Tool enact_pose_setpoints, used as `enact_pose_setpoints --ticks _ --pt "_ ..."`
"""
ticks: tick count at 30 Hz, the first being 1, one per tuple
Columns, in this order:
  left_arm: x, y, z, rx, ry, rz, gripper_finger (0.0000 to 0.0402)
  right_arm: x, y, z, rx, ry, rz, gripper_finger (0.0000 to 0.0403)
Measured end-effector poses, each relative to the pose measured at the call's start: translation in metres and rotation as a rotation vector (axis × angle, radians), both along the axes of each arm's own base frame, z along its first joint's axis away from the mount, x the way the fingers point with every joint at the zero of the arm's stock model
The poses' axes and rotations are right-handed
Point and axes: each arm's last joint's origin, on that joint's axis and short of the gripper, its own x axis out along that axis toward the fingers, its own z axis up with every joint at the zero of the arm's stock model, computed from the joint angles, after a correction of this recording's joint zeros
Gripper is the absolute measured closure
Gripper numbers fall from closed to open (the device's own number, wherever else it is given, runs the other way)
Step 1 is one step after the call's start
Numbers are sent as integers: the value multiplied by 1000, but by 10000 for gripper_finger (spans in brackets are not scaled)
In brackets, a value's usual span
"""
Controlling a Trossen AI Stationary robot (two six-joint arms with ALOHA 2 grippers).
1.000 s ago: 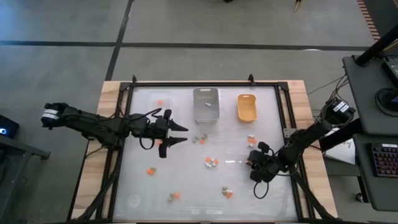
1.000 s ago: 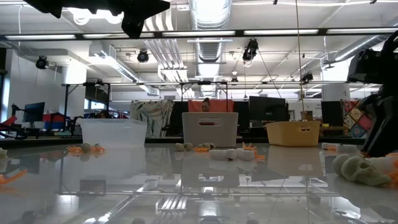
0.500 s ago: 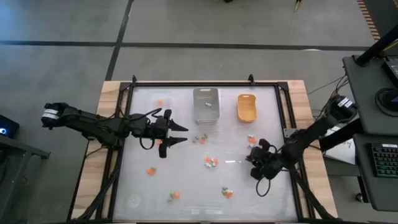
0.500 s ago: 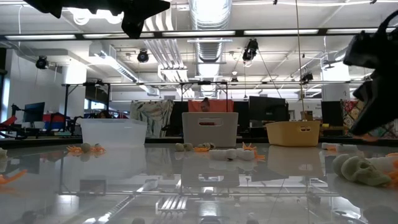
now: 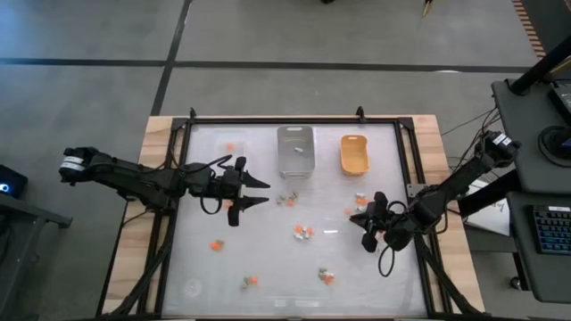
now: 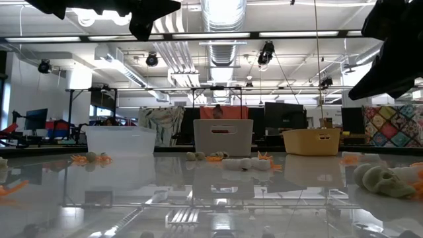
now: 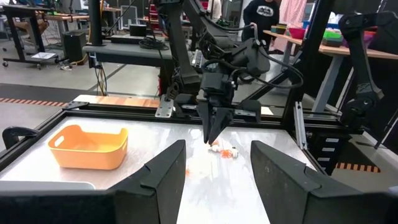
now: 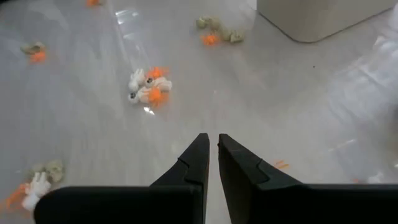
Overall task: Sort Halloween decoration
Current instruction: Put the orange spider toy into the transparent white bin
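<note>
Orange and pale trinkets lie scattered over the glossy tabletop (image 5: 268,259), some near a claw's tips.

High view: right claw (image 5: 368,220) sits right of centre, pointing left. Just beyond it, toward the far edge, is a small orange-and-white pair of trinkets (image 5: 360,200); a second cluster (image 5: 303,233) lies further left and slightly nearer. Left claw (image 5: 259,193) is left of centre, pointing right, with a grey-orange cluster (image 5: 287,199) just ahead of its tips. Grey tray (image 5: 295,150) and orange tray (image 5: 354,154) stand at the far edge.

Low view: dark bulk of the right arm (image 6: 390,46) hangs high, clear of the surface. A pale skull-like piece (image 6: 383,180) rests on the tabletop below it.

Left wrist view: left claw's fingers (image 7: 163,177) stand spread with nothing between them. Across the table the right claw (image 7: 212,132) points down, tips pressed together, above the orange-white pair (image 7: 222,149).

Right wrist view: right claw (image 8: 212,152) nearly pressed together; I make out nothing pinched. White-and-orange cluster (image 8: 148,85) lies ahead and off to one side of the claw's line, long axis roughly crosswise to the fingers.

Judgement: right arm is nearer the pair by the orange tray; left arm is nearer the grey-orange cluster.
</note>
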Motion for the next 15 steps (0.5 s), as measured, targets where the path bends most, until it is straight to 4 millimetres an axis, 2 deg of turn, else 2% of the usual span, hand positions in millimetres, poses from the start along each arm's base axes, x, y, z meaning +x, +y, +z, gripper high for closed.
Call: enact_pose_setpoints --ticks 4,8,15 --pt "0 0 0 0 0 0 237 -1 -1 -2 32 4 -36 376" --pt "0 0 0 2 0 0 237 5 -9 -6 118 7 -156 376" --pt "0 0 0 10 -6 -1 237 25 -29 -7 311 150 -218 376"
